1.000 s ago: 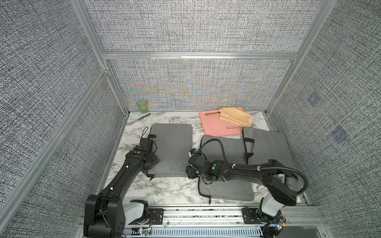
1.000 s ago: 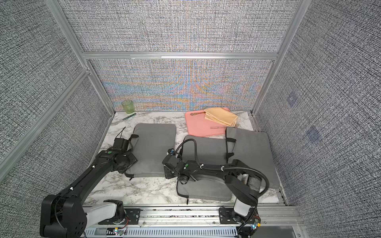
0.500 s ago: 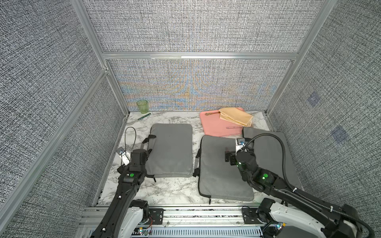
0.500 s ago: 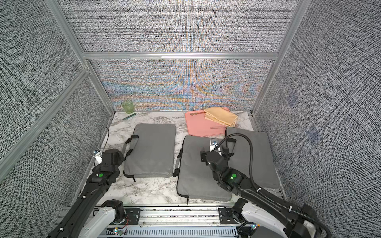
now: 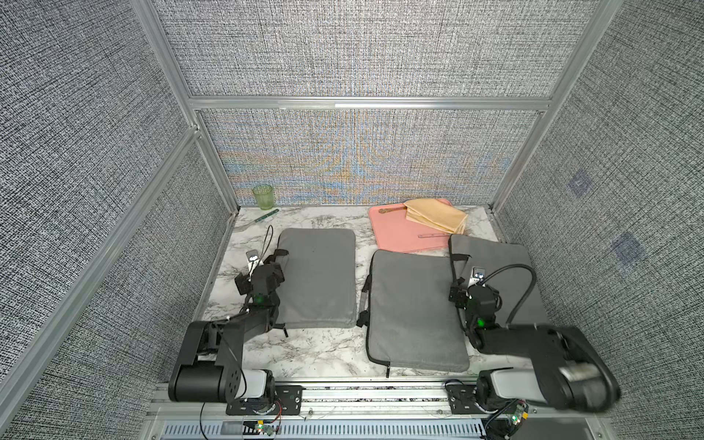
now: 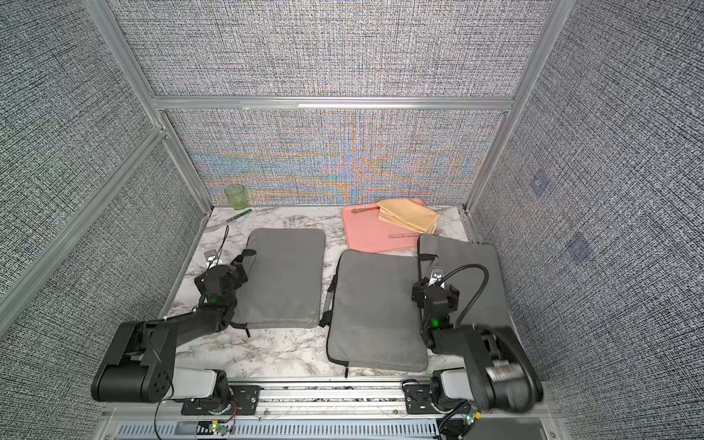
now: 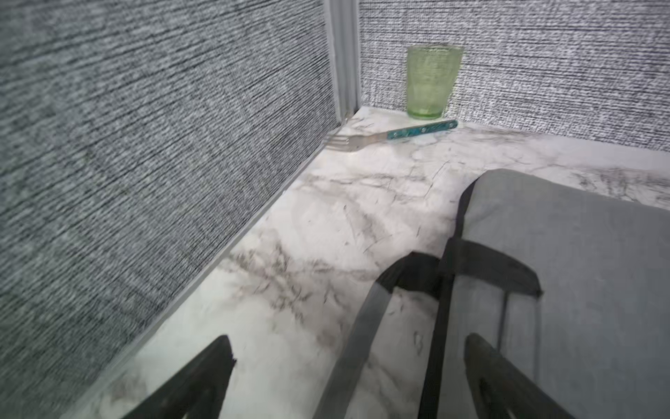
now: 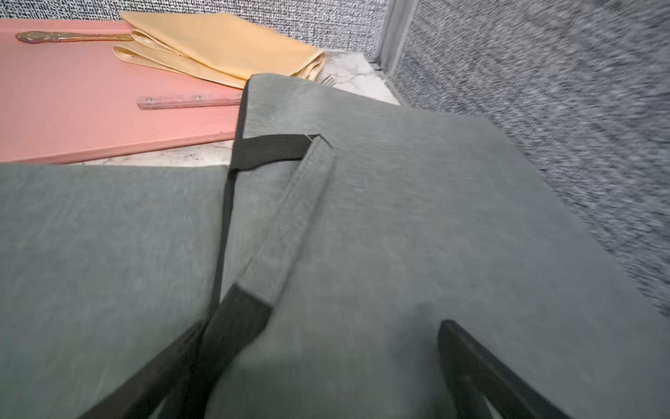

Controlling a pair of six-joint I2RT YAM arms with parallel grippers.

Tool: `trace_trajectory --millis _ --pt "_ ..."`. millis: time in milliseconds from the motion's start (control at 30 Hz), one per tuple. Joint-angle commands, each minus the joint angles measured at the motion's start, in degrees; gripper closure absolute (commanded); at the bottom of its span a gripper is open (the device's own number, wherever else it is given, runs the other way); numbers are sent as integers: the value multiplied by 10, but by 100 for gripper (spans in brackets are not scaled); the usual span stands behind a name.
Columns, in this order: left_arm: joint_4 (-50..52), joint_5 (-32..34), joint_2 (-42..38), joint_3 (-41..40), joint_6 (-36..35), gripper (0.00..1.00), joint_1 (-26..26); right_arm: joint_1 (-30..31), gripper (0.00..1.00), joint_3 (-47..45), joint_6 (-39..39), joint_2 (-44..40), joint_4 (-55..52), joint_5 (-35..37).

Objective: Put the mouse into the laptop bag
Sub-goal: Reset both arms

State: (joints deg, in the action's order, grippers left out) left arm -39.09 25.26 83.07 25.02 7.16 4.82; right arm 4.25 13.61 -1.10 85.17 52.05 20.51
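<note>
**No mouse in sight, both grippers spread and empty**

Look for the mouse first: nowhere on the tabletop, so perhaps already inside a laptop bag. Note the left gripper gaping, holding nothing, over a bag handle by the left edge, and the right gripper likewise near the right edge. Confirm that before parking.

Grey woven fabric panels enclose a white marble-patterned tabletop on three sides, framed by aluminium posts and a crossbar across the upper middle of the frame. A slotted metal rail lines the bottom edge. Light is even and shadows are faint.
</note>
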Motion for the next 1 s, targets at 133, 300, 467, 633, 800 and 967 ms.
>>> trace_trajectory --millis 133,300,467,633,800,967 --pt "-58 -71 22 -4 -51 1 8 0 1 30 -4 -9 30 -68" --pt "-106 -119 -2 -62 -36 0 6 13 1 87 5 12 -52 -49" --pt "-241 -113 59 -83 -62 0 7 15 1 72 23 34 12 -64" --pt "-205 -121 53 -70 -60 1 8 17 1 79 22 25 -15 -62" --pt "-209 -121 57 -68 -61 0 8 17 1 80 22 26 -15 -61" --pt "-206 -121 56 -67 -60 0 8 17 1 80 22 29 -12 -60"
